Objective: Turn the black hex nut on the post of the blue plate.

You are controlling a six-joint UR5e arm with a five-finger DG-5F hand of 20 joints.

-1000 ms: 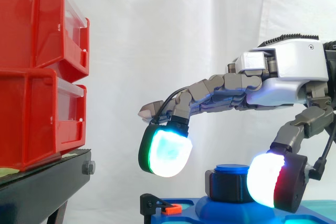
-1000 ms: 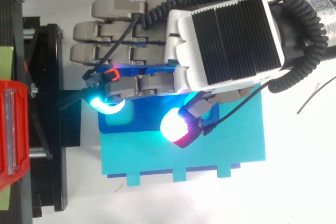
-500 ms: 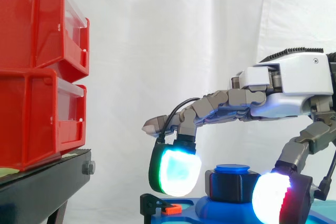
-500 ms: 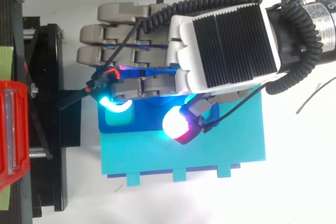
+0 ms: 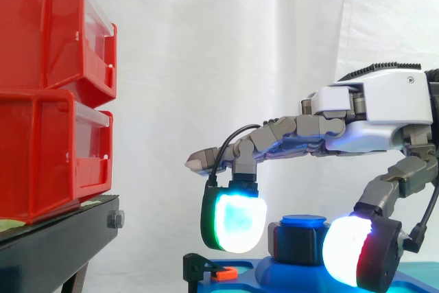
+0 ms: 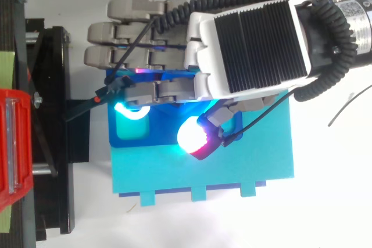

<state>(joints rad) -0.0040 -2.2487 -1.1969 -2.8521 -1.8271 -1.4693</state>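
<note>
Black hex nut (image 5: 296, 243) sits on the post (image 5: 304, 221) of the blue plate (image 5: 274, 278), low and right of centre from the side, with the post's blue cap showing above it. The plate lies just beside the black stand (image 5: 55, 245) that carries the red bins (image 5: 48, 94), before the white curtain (image 5: 226, 46).

The hand (image 5: 377, 111) hangs over the plate, palm down. Most of its fingers reach out straight above the nut. A bent finger brings its cyan-green pad (image 5: 233, 221) down on the nut's far-left side, and a sliver of curtain shows between pad and nut. The thumb pad (image 5: 346, 255), white and red, stands low at the nut's right and overlaps it from the side; from above it lies on the plate's near side (image 6: 195, 137). Whether it touches cannot be made out. Finding: the hand is spread around the nut, not closed on it.

Step in hand, as judged: setting the grip, turning not yet begun. The next move calls for closing finger and thumb onto opposite flats, then rotating about the post's axis without dragging the plate.
</note>
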